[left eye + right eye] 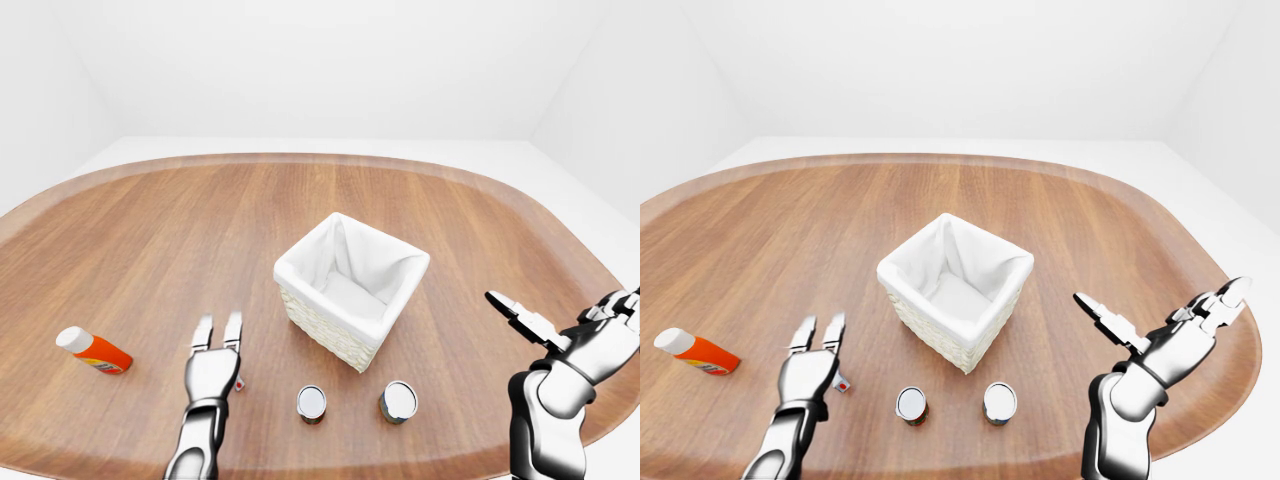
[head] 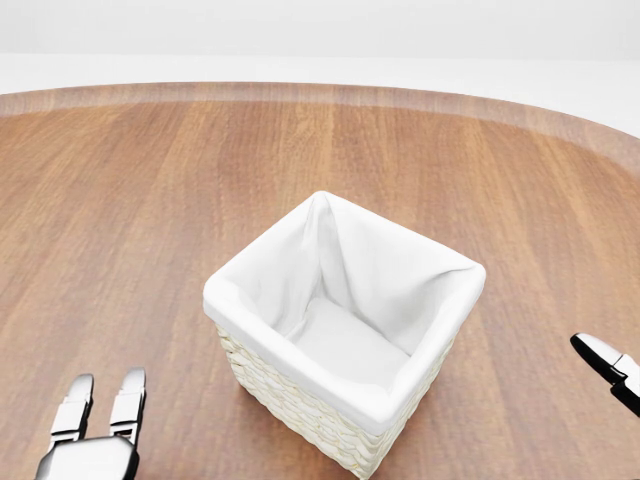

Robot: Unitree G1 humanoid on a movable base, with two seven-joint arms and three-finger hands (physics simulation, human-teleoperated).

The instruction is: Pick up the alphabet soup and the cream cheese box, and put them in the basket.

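Two cans (image 1: 311, 402) upright near basket (image 1: 350, 288): rigid, slick; grip sidewall. Left hand (image 1: 212, 367), right hand (image 1: 1185, 338) fingers open, empty.
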